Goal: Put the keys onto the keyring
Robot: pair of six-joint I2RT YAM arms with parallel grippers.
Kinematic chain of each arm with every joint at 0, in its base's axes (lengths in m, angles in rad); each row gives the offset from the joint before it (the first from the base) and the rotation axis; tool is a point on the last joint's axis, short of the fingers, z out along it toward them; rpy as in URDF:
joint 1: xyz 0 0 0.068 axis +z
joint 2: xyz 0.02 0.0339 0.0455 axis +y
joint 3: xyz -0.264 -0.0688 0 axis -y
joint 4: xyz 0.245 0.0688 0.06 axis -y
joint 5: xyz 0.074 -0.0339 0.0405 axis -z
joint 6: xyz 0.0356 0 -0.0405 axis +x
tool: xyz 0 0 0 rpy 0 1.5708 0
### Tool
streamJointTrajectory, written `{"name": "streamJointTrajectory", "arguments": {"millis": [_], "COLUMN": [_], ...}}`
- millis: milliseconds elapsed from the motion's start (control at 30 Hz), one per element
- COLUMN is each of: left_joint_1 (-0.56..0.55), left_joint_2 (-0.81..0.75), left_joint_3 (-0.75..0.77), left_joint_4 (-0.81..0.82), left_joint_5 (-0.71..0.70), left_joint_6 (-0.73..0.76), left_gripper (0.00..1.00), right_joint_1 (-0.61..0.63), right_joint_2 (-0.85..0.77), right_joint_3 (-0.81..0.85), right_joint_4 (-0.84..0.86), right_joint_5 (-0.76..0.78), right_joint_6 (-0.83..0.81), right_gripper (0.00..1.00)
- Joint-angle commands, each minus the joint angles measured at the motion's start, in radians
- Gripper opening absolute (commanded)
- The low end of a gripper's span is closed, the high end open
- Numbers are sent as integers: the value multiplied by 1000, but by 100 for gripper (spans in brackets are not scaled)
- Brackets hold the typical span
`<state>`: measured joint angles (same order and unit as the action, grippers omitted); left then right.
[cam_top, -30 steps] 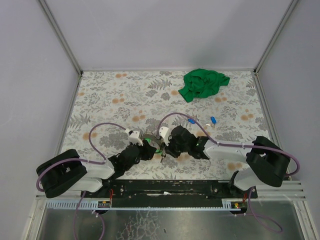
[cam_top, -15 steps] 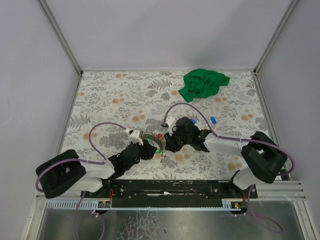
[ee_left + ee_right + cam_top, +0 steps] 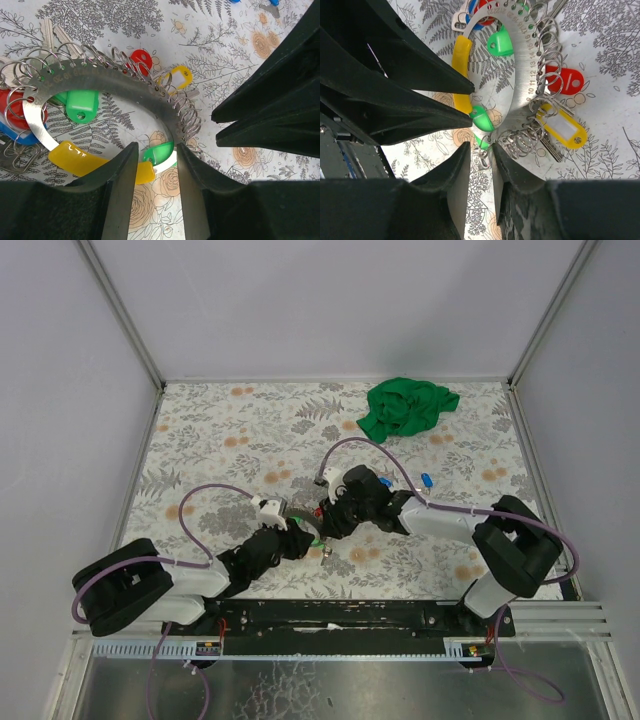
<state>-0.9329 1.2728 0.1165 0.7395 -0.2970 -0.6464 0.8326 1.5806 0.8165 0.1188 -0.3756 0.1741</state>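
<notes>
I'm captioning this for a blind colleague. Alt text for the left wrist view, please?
A flat silvery keyring, edged with split rings and carrying red, green, yellow and blue keys, fills the view over a floral table. The left gripper straddles its near arc; the right gripper points in from the right.

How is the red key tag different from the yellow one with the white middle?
The red key tag is plain red; the yellow key tag has a white label inside. The red one looks shorter and rounder, the yellow one longer and boxier. Both hang by small wire loops from the big metal keyring and lie flat outside it.
</notes>
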Motion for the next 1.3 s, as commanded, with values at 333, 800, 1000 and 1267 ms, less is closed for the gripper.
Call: {"name": "streamJointTrajectory", "arguments": {"millis": [333,800,1000,1267], "left_joint_1": [16,25,28,30], "left_joint_2": [16,6,5,5], "left_joint_3": [18,14,14,13], "left_joint_4": [10,5,6,5], "left_joint_5": [-23,-18,-14,-6], "left_joint_6": [-20,-29,-29,-32], "left_gripper": [34,33,33,33], "right_joint_1": [36,77,78,82], "right_joint_2": [121,195,202,175], "right_joint_3": [169,253,264,257], "right_joint_4": [-170,-280,-303,-290], "right_joint_5": [-7,73,98,80], "right_joint_6": [22,1,-8,-16], "right_gripper": [31,29,24,10]}}
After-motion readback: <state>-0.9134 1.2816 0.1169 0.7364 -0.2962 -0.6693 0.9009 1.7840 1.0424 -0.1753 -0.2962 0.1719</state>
